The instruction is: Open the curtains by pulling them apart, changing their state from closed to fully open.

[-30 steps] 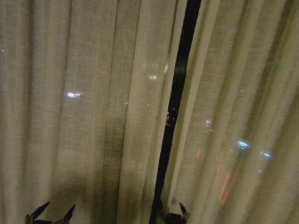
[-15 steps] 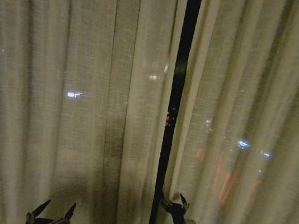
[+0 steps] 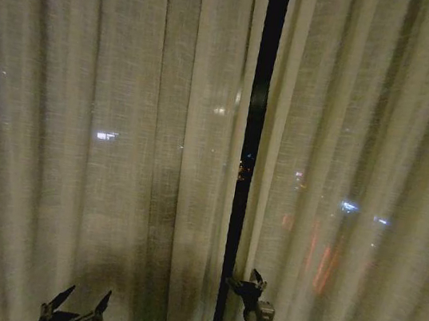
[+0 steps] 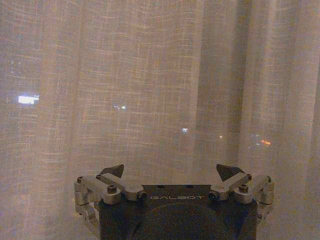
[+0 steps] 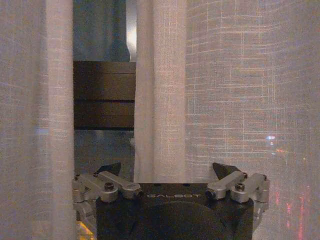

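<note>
Two sheer cream curtains hang side by side, the left panel (image 3: 108, 112) and the right panel (image 3: 361, 150), with a narrow dark gap (image 3: 254, 134) between them. My right gripper (image 3: 246, 281) is low down at the right panel's inner edge, open. In the right wrist view that gripper (image 5: 167, 169) has the panel's edge fold (image 5: 167, 100) standing between its spread fingers. My left gripper (image 3: 84, 302) waits low at the left, open, in front of the left panel; in the left wrist view it (image 4: 171, 172) faces the weave (image 4: 150, 90) with nothing held.
Night-time city lights (image 3: 106, 135) glow through the fabric and the gap. Behind the gap, the right wrist view shows a dark horizontal window frame (image 5: 104, 95). Fabric hangs in front of both arms.
My right gripper has reached forward and higher along the right panel's inner edge. The left gripper and the curtains have stayed put.
</note>
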